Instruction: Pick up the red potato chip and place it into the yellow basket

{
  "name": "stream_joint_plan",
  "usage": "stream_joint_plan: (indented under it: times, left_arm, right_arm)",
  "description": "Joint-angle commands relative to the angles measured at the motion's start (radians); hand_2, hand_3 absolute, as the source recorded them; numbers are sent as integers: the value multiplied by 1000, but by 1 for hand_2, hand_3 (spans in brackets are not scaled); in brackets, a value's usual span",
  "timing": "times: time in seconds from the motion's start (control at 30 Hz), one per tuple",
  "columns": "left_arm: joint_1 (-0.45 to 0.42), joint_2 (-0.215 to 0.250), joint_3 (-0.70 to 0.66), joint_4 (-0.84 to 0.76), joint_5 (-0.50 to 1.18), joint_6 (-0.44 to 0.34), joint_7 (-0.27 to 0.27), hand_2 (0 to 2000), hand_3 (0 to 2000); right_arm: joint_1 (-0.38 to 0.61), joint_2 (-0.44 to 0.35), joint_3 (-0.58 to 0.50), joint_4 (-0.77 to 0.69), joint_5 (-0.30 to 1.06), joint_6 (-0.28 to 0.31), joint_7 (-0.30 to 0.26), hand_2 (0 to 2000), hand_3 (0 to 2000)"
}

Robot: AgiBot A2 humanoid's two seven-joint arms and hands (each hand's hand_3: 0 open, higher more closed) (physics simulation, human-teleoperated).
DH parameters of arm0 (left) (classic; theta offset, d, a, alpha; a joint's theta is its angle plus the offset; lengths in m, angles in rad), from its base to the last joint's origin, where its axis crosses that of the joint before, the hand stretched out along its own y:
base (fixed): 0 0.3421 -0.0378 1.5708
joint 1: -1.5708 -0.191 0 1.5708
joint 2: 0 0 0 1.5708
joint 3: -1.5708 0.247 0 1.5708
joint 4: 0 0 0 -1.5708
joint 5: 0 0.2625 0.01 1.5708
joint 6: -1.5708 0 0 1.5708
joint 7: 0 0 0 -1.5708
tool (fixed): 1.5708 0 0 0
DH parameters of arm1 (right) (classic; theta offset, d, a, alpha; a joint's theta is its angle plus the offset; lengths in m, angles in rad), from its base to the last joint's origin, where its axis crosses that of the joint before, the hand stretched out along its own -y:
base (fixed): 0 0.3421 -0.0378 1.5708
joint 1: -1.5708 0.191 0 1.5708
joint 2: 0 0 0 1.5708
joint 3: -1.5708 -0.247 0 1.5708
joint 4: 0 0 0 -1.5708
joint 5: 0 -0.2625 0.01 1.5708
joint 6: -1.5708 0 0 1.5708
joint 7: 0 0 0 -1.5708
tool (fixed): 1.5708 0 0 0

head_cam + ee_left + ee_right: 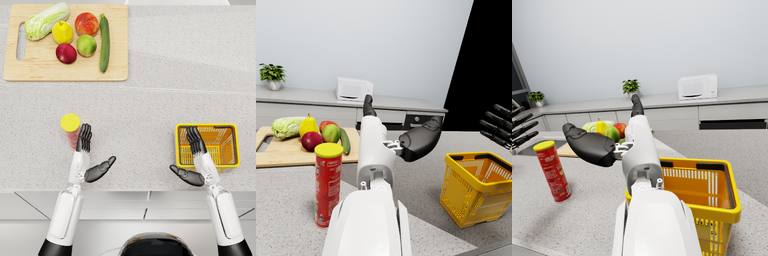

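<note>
A red potato chip can (71, 129) with a yellow lid stands upright on the counter; the left wrist view shows the can (328, 184) beside the forearm, and the right wrist view shows the can (553, 171) too. My left hand (89, 155) is open just to the right of the can, fingers straight, thumb spread out, not touching it. The yellow basket (228, 129) sits at the right, seen again as the basket (479, 186) and the basket (712, 191). My right hand (195, 159) is open over the basket's left front corner, holding nothing.
A wooden cutting board (60, 71) lies at the back left with a cabbage (46, 20), a pear (62, 32), apples (66, 53) and a cucumber (104, 43). The counter's front edge (130, 191) runs just below both hands.
</note>
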Motion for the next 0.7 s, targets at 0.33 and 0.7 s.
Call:
stream_joint_plan:
  times: [0.33,0.7]
  left_arm:
    - [0,0,0,0,0,0,0,0,0]
    - [227,80,-189,169,222,-97,-97,0,0]
  right_arm:
    - [0,0,0,0,0,0,0,0,0]
    - [123,-63,-191,1,222,-95,96,0,0]
